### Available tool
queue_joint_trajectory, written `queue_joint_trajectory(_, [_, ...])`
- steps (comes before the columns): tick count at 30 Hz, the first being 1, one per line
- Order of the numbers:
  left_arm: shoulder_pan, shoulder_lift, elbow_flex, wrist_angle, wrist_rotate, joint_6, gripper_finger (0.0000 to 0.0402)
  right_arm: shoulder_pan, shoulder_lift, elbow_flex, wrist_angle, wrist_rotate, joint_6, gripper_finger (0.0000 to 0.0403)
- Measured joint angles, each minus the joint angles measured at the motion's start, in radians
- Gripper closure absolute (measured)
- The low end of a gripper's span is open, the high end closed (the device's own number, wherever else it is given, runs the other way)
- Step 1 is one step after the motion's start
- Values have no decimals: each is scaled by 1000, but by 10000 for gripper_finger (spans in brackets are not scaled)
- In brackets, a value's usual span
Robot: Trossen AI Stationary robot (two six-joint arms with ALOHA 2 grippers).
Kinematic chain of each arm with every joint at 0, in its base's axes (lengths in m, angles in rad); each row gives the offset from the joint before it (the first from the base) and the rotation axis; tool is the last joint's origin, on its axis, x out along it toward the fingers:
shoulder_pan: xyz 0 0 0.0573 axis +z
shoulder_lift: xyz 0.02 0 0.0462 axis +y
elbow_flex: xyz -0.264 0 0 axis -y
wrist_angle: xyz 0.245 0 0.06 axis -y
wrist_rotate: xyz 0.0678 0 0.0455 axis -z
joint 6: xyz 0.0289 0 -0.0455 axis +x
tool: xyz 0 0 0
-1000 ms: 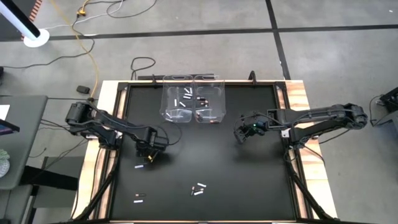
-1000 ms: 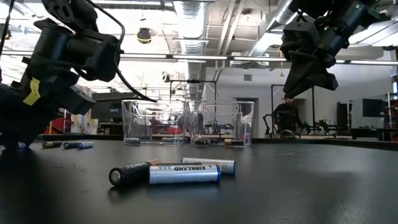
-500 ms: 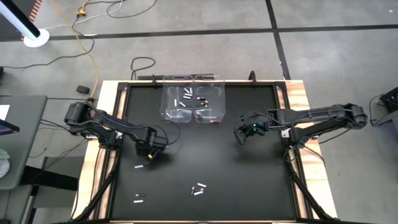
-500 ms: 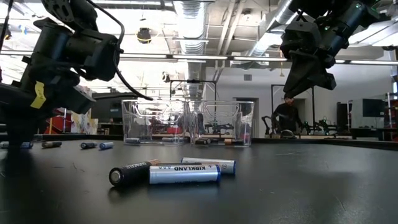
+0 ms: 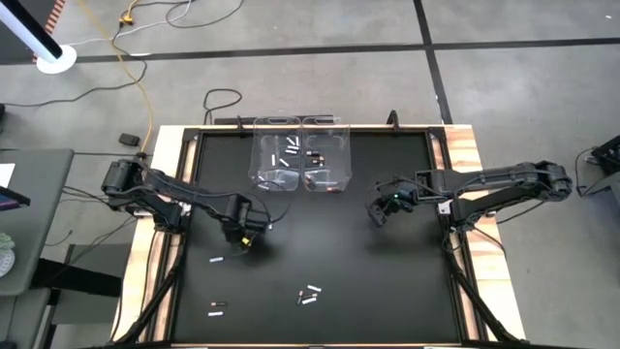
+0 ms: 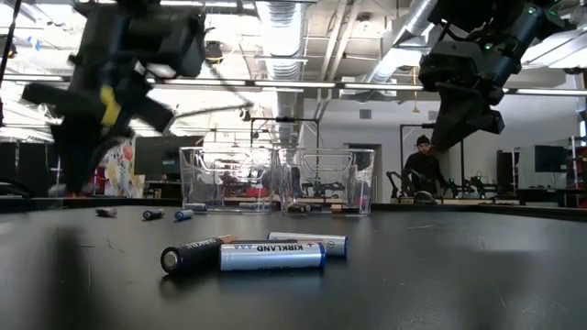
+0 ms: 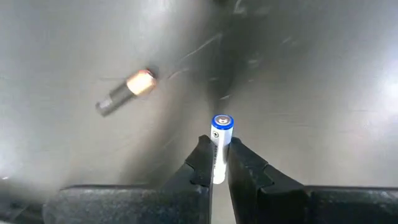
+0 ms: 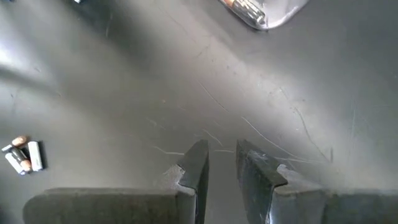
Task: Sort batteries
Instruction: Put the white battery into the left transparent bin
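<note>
White, blue-capped battery [image 7: 219, 146]; black table [image 7: 311, 74]

The left gripper [image 6: 69, 183] is smeared by motion in the low view, so its fingers cannot be made out there. In its own wrist view the white battery [image 7: 219, 144] shows along its whole length; its lower end is visible between the fingers [image 7: 198, 163]. Ahead of that claw a dark battery [image 7: 125, 91] lies blurred, its markings unreadable. Ahead of the right gripper [image 8: 220, 163], a clear bin [image 8: 267, 14] is cut off by the picture's edge. From above, the batteries inside the bins [image 5: 299, 153] are too small to count.
</note>
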Motion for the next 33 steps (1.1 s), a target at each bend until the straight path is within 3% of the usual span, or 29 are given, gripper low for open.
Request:
queue_joint_trajectory(9, [11, -2, 308, -89, -11, 0, 382, 0, 0, 0, -9, -1, -28, 305])
queue_joint_trajectory(13, [51, -2, 445, -83, -112, -10, 382, 0, 0, 0, -4, -1, -58, 305])
queue_joint_trajectory(18, [161, -3, 588, -86, -236, 17, 382, -1, 0, 0, 35, -1, -66, 305])
queue_joint_trajectory(22, [316, -3, 633, -70, -277, 80, 382, -1, 0, 0, 69, 0, -47, 305])
queue_joint_trajectory(28, [585, 14, 634, 16, -181, 225, 382, -1, 0, 0, 107, 0, 18, 305])
queue_joint_trajectory(33, [735, 85, 635, 124, -58, 313, 382, -3, 0, 0, 124, 1, 90, 305])
